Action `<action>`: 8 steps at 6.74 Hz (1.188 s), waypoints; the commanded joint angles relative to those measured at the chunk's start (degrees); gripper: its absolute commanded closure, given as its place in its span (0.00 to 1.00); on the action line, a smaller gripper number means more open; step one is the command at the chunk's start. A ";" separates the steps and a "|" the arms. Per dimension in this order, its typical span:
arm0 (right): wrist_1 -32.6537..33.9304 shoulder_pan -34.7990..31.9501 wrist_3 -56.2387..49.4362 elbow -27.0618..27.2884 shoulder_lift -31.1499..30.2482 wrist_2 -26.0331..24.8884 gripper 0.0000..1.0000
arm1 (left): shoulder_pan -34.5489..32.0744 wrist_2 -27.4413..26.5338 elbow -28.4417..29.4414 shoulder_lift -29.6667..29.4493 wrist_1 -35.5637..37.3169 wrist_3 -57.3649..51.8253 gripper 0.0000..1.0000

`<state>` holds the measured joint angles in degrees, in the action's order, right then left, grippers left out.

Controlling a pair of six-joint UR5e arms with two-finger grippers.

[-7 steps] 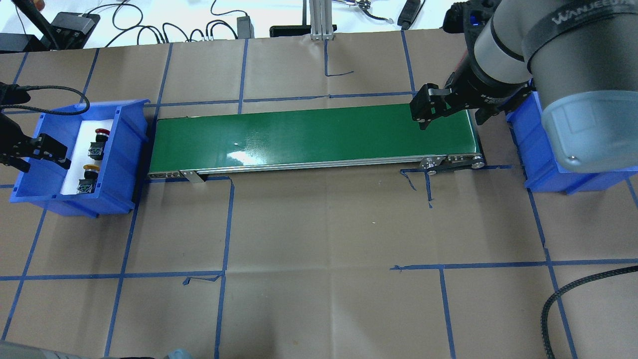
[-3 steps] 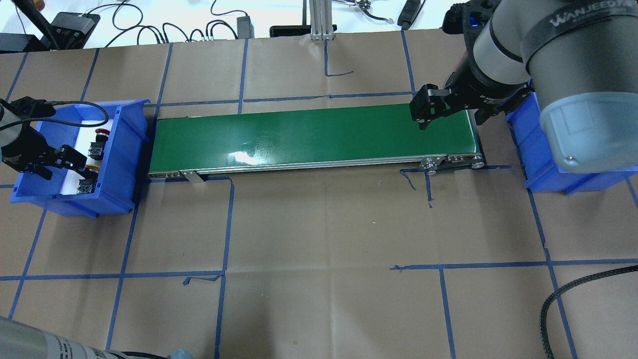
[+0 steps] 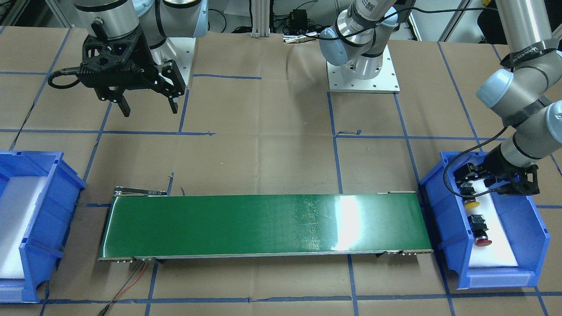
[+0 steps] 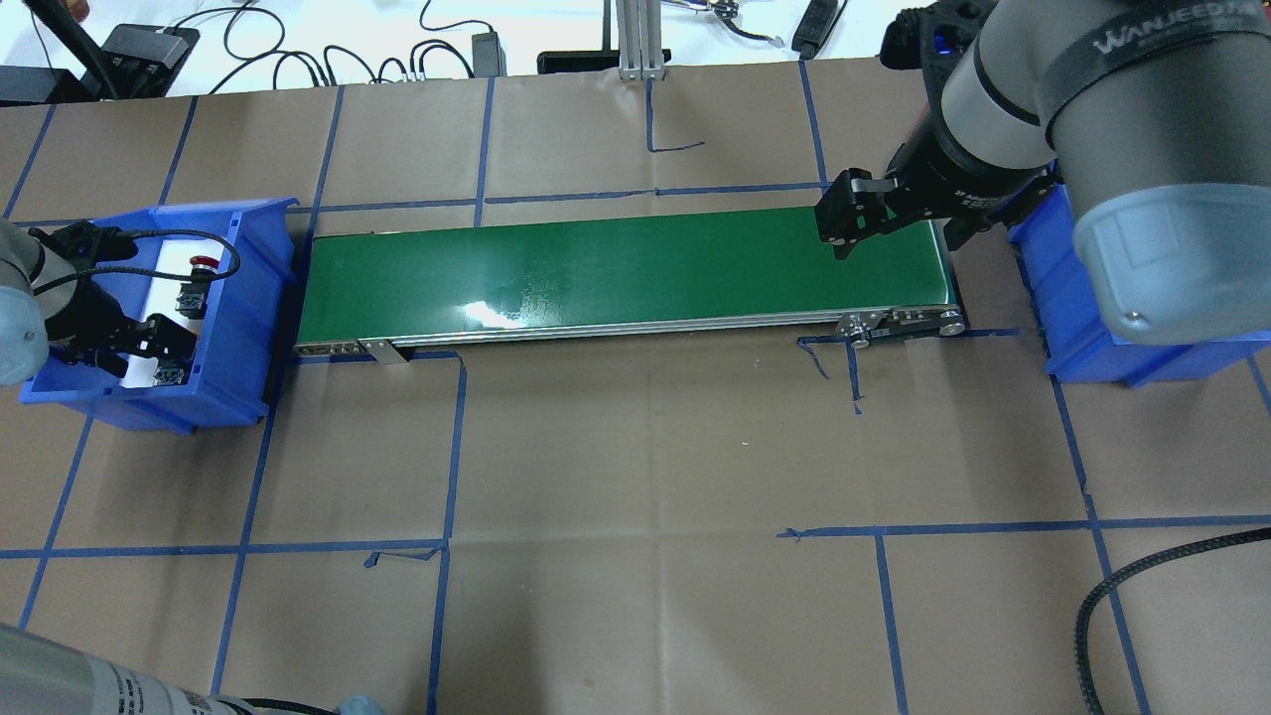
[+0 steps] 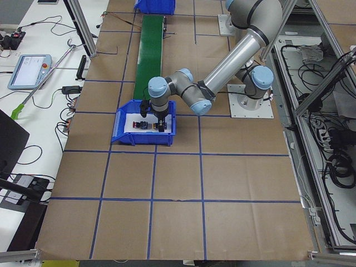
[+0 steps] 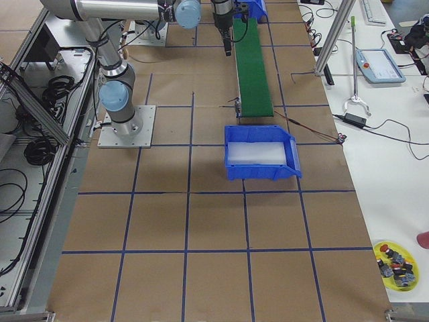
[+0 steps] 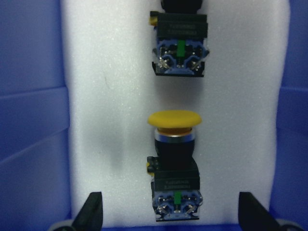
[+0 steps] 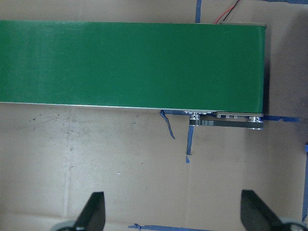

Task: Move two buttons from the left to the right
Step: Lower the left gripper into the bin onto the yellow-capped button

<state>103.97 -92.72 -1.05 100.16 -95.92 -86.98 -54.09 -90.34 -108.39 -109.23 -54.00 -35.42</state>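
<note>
My left gripper (image 7: 168,204) hangs open over the yellow button (image 7: 174,159) in the bin (image 7: 29,120); my right gripper (image 8: 173,204) hangs open near the belt (image 8: 130,62).

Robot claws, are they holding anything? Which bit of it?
Nothing is held. The left gripper is open wide either side of the yellow button, not touching it. The right gripper hangs open and empty near the green belt.
</note>
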 commanded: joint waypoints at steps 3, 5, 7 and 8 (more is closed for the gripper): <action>0.00 0.00 0.00 0.12 0.20 -0.04 0.00 | -0.14 -0.27 0.20 -2.57 2.67 0.52 0.00; 0.00 0.00 0.00 0.12 0.29 -0.12 0.00 | -0.23 0.25 0.64 -2.83 2.76 0.61 0.26; 0.00 0.00 0.00 0.03 0.20 -0.04 0.00 | -0.32 0.34 0.99 -2.83 2.85 0.35 0.73; 0.00 0.00 0.00 0.12 0.20 -0.12 0.00 | -0.40 0.34 1.17 -2.49 2.85 0.52 0.87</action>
<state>103.98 -92.72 -1.05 100.25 -95.70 -87.06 -54.41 -90.03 -107.46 -111.98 -51.16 -34.98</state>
